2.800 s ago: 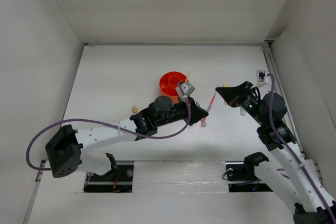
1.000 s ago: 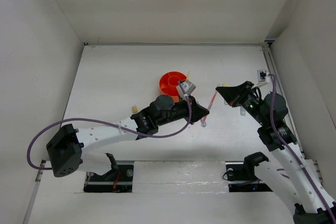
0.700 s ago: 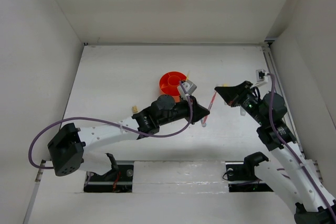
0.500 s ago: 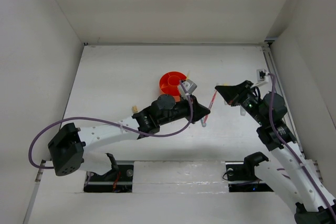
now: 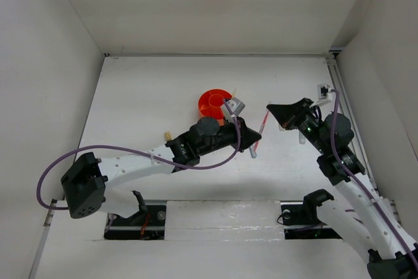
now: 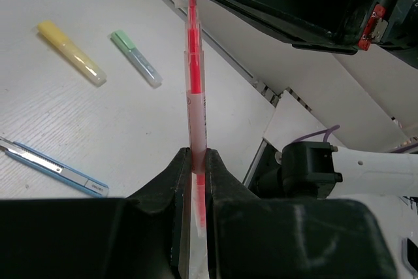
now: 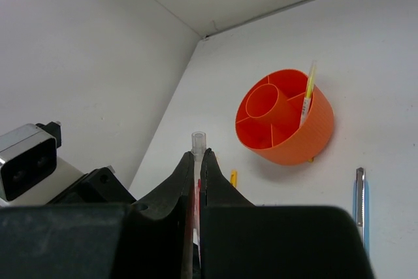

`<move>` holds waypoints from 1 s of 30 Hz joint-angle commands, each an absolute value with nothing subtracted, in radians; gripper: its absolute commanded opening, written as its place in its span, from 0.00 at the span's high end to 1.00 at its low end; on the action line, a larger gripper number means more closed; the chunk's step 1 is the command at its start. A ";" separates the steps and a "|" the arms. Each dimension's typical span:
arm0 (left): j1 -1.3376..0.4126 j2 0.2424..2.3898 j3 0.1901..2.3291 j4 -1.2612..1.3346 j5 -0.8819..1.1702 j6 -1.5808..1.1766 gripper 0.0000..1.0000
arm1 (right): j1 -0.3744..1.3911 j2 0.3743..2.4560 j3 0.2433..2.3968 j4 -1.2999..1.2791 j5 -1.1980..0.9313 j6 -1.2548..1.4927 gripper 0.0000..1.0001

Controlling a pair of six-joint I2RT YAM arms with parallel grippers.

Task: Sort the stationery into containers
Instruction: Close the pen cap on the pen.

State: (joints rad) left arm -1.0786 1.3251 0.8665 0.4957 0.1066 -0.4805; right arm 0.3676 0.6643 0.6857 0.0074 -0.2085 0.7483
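handover | pinching pen (image 6: 194,83) in left gripper (image 6: 196,158), edging it rightward mid-bench | right gripper shut, empty, beside its capped end | readying transfer toward tub (image 7: 294,142) near far edge

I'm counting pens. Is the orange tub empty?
Not empty: one yellow pen stands in an outer pocket of the tub.
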 commanded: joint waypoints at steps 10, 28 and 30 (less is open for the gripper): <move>-1.077 1.304 0.943 0.580 0.054 -0.485 1.00 | 0.419 0.703 0.704 -0.025 -0.166 0.667 1.00; -1.077 1.331 0.953 0.552 0.032 -0.494 1.00 | 0.428 0.684 0.704 -0.035 -0.121 0.620 1.00; -1.077 1.341 0.953 0.552 0.032 -0.494 1.00 | 0.428 0.684 0.704 -0.035 -0.111 0.611 1.00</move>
